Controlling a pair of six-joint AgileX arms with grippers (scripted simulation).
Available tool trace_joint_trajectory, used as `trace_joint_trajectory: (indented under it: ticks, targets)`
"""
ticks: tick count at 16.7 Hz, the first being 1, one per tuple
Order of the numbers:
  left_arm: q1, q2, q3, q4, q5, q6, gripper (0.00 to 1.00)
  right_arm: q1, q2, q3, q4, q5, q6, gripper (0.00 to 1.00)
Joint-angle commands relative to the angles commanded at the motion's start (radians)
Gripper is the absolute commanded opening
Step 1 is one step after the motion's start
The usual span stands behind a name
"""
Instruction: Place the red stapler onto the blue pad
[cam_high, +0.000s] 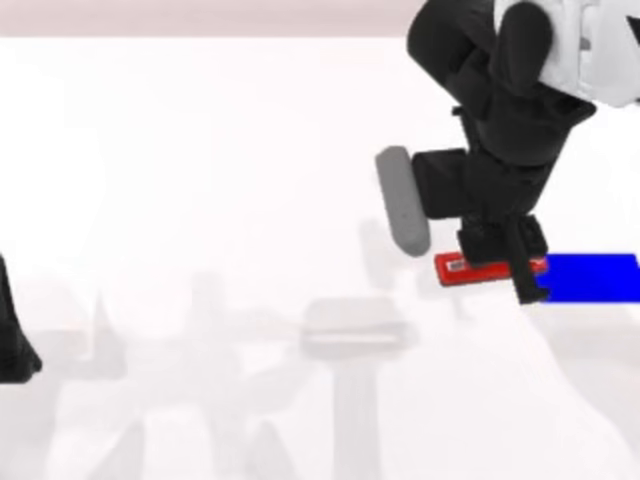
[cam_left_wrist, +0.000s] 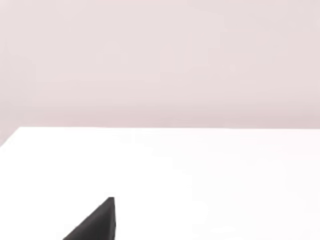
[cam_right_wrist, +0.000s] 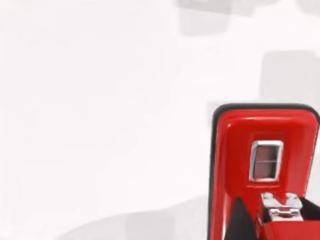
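The small glossy red stapler (cam_high: 470, 270) was held in the right gripper (cam_high: 505, 262), whose 2 fingers were closed on it, just beside the flat bright-blue pad (cam_high: 595, 278). The left arm (cam_high: 15, 340) was parked at the table's left edge.

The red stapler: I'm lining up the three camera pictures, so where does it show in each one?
Top view: the red stapler lies right of centre, under the right tool, its end by the blue pad.
Left wrist view: not in it; only bare table shows.
Right wrist view: it fills the lower right corner, seen close.
Shared landmark: the white table, in all three.
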Motion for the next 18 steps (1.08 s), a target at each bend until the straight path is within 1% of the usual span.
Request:
trace_joint_trajectory:
  ticks: [2,4,6,10,14,18]
  targets:
    - [0.000,0.000,0.000,0.000,0.000,0.000,1.00,-0.023,0.009,0.030,0.021,0.015,0.152,0.00]
    - [0.000,0.000,0.000,0.000,0.000,0.000,1.00,-0.054,0.021,0.060,0.040,0.030,0.349,0.00]
    - [0.000,0.000,0.000,0.000,0.000,0.000,1.00,-0.089,0.032,0.085,0.057,0.044,0.583,0.00]
    - [0.000,0.000,0.000,0.000,0.000,0.000,1.00,-0.171,0.052,0.113,0.074,0.064,1.114,0.00]
    - [0.000,0.000,0.000,0.000,0.000,0.000,1.00,-0.258,0.075,0.120,0.059,0.068,1.622,0.00]
    - [0.000,0.000,0.000,0.000,0.000,0.000,1.00,-0.342,0.093,0.111,0.020,0.052,2.057,0.00]
